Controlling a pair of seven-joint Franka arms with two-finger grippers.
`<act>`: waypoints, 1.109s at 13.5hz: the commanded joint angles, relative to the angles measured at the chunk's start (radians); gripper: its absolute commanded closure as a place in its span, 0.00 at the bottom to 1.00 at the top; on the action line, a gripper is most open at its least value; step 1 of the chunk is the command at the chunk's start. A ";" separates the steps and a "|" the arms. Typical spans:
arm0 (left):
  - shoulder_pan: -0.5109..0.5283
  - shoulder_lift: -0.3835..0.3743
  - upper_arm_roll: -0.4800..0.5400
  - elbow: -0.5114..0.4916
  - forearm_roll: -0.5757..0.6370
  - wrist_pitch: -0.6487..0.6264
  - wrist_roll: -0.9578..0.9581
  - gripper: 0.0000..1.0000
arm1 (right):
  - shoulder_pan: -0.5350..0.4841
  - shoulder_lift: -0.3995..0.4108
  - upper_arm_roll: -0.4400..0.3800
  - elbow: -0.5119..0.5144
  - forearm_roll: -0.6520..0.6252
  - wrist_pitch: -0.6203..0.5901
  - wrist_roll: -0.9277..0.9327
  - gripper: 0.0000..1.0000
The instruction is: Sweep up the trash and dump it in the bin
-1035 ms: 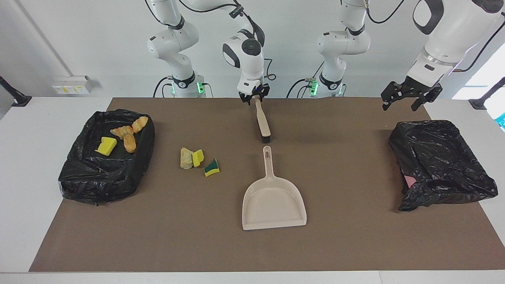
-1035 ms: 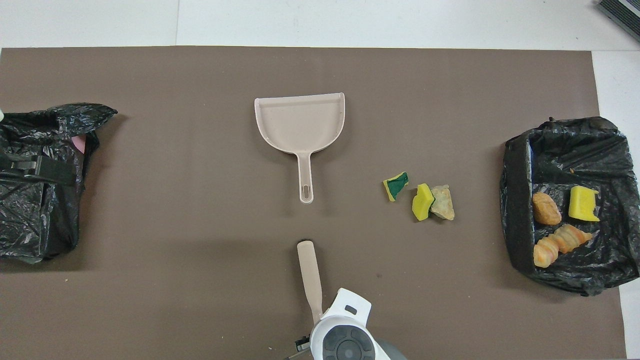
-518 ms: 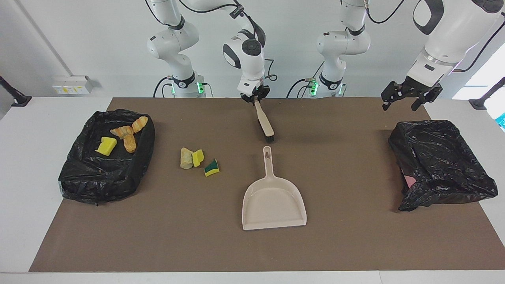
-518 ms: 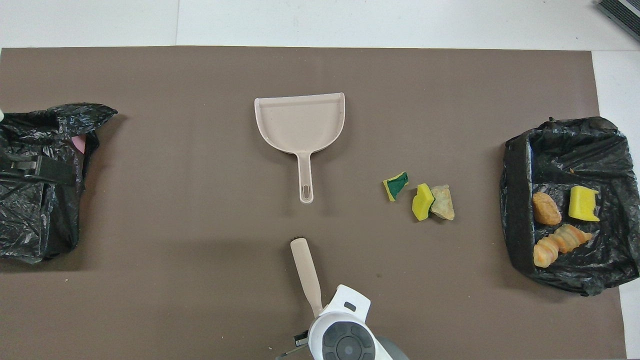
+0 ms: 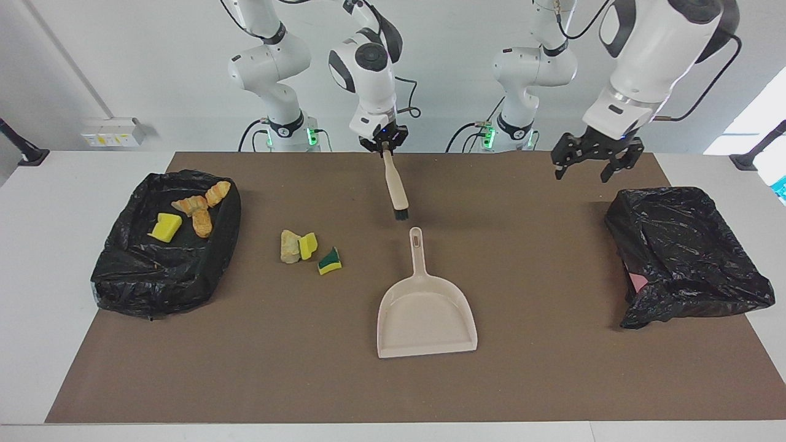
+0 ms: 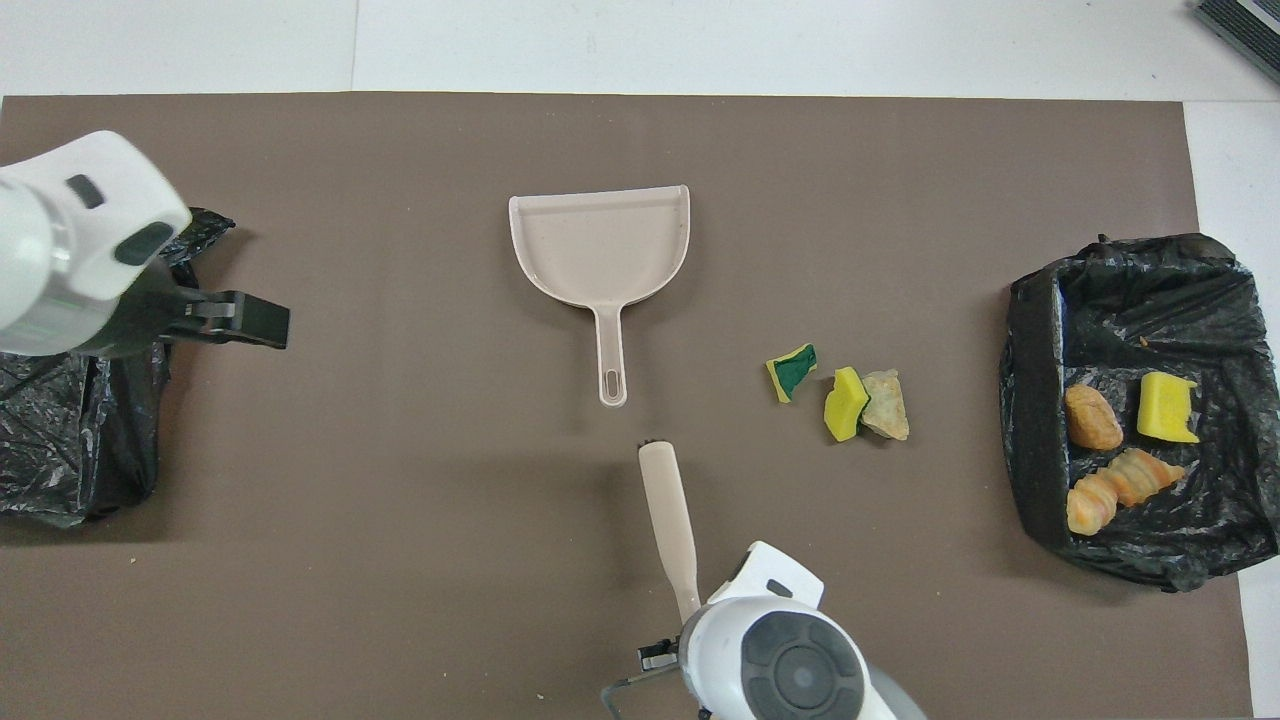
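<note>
1. Facing view, your count: seven scraps of trash, two black-lined bins, one dustpan (image 5: 426, 316), one brush (image 5: 395, 189)
2. Three scraps lie loose on the brown mat (image 5: 552, 380), between the dustpan and the bin at the right arm's end: a pale lump (image 5: 288, 246) touching a yellow sponge chunk (image 5: 307, 245), and a green-backed sponge (image 5: 330, 261) just beside them
3. That bin (image 5: 123, 279) holds four: a yellow sponge (image 5: 166, 227) and three orange bread-like pieces (image 5: 201, 205)
4. The bin at the left arm's end (image 5: 688, 258) shows only crumpled liner and a bit of pink; you cannot tell its contents
5. Your right gripper (image 5: 383, 143) is clamped on the brush handle, bristles hanging over the mat near the dustpan handle; your left gripper (image 5: 589, 164) hangs with fingers apart, holding nothing, beside its bin
6. Overhead view, same count: three loose scraps (image 6: 845, 395), four in the bin (image 6: 1035, 400), the dustpan (image 6: 600, 245) empty, the brush (image 6: 670, 520) off the tip of its handle, the left gripper (image 6: 235, 320) over the mat beside the other bin (image 6: 60, 440)
</note>
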 commanded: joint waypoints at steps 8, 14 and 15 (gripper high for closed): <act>-0.322 0.321 0.015 0.022 0.092 0.334 -0.354 0.00 | -0.524 -0.116 0.008 -0.015 -0.258 -0.152 -0.256 1.00; -0.416 0.445 0.018 0.044 0.097 0.430 -0.458 0.00 | -0.572 0.068 0.008 -0.019 -0.418 -0.091 -0.300 1.00; -0.417 0.445 0.016 0.042 0.103 0.436 -0.458 0.00 | -0.573 0.102 0.008 -0.022 -0.418 -0.052 -0.299 1.00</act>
